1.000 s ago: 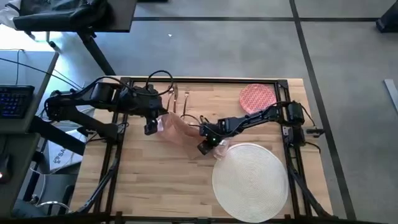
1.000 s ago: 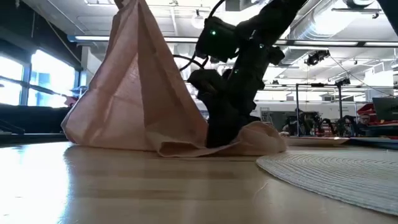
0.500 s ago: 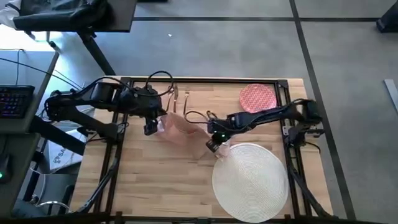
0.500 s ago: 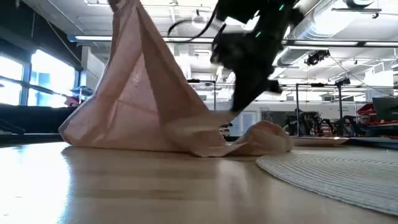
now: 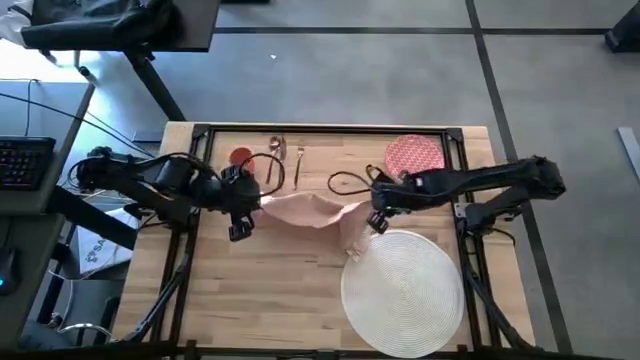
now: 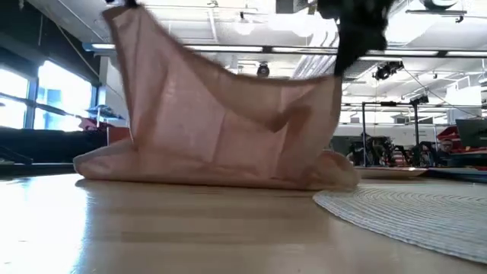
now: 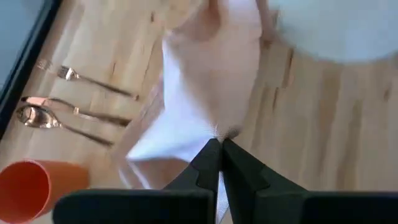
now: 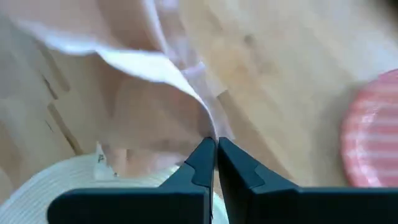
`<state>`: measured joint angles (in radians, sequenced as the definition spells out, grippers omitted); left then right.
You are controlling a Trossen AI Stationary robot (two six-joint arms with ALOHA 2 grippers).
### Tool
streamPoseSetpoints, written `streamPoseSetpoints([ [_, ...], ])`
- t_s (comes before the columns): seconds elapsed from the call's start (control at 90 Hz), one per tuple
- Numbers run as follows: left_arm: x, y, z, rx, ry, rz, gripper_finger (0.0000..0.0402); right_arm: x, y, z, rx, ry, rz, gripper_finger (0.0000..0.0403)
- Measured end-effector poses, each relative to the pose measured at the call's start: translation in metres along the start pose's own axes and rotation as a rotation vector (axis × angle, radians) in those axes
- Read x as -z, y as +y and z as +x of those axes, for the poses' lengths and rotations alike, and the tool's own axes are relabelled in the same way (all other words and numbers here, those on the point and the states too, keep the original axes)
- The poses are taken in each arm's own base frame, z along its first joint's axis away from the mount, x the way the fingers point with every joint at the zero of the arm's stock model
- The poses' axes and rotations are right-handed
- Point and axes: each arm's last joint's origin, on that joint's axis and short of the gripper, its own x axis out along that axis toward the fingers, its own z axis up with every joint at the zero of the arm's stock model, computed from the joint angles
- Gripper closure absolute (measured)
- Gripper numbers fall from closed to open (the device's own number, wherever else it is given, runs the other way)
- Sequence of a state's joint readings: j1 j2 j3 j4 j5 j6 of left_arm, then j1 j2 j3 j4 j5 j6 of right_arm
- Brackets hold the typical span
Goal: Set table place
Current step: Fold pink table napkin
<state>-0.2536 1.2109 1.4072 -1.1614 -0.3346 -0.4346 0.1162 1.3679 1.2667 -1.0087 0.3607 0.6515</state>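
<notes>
The beige-pink cloth napkin (image 5: 310, 210) hangs stretched between the 2 grippers above the middle of the light-wood butcher-block table (image 5: 260, 290), its lower edge bunched on the wood, as the low view shows (image 6: 228, 129). One corner is pinched in the left gripper (image 5: 247, 200), whose 2 dark fingers (image 7: 208, 163) are pressed together on the cloth in the left wrist view. The opposite corner is pinched in the right gripper (image 5: 375, 212), whose fingers (image 8: 202, 162) are likewise closed on a thin fold of fabric in the right wrist view. A loose end of the napkin drapes down toward the rim of the round white woven placemat (image 5: 403, 292), which lies flat on the near right part of the table, just beside the right gripper.

Beyond the napkin, toward the far edge, the gold-toned cutlery (image 5: 285, 160) lies in a loose row of 3 pieces, also seen in the left wrist view (image 7: 74, 106). The small orange-red cup (image 5: 240, 158) stands just left of the cutlery, near the left arm. The red-patterned pink plate (image 5: 414, 156) rests at the far right corner, apart from the placemat.
</notes>
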Motion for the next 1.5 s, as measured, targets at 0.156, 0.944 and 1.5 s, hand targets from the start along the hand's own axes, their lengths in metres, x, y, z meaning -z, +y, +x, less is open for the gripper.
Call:
streamPoseSetpoints([
  [0.156, -0.022, 0.007, -0.028, -0.065, -0.188, -0.014, 0.0402, -0.030, -0.015, -0.059, 0.069, -0.222, -0.048, 0.0403],
  [0.944, -0.054, 0.065, -0.017, 0.452, -0.230, 0.141, 0.0402, -0.093, -0.051, 0.002, -0.395, -0.269, -0.129, 0.0357],
  [1.5, 0.065, -0.070, 0.037, 0.813, 0.381, 0.098, 0.0402, -0.072, 0.056, 0.152, -0.514, -0.080, -0.226, 0.0222],
])
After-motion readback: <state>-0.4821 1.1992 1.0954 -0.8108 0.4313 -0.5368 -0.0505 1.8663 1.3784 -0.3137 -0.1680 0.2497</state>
